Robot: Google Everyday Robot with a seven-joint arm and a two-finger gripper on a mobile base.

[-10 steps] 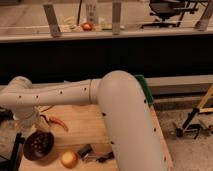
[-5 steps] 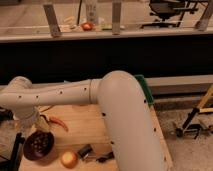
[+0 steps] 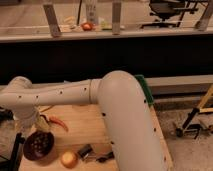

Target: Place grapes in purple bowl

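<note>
Wooden table [image 3: 87, 122]: light plank top, partly covered by the arm. Four items noted directly on it. Purple bowl [image 3: 39, 146] stands at the 8 o'clock corner. Red chili [image 3: 58, 121] lies at 1 o'clock from the bowl, apart from it. Yellow-orange fruit [image 3: 69, 159] rests at 4 o'clock from the bowl. A small dark object [image 3: 85, 151] lies just beside the fruit, at 2 o'clock. Gripper [image 3: 41, 129] hangs over the bowl's 12 o'clock rim.

Pretty sure I'm in an office-type lab space: there's a black swivel office chair [image 3: 167, 9] out on the open floor past a long ledge [image 3: 125, 33] with upright posts, and I'm parked at a plain wooden table [image 3: 85, 125]. My gripper [image 3: 36, 131] hangs at the table's left end, just above the purple bowl [image 3: 29, 153].
</note>
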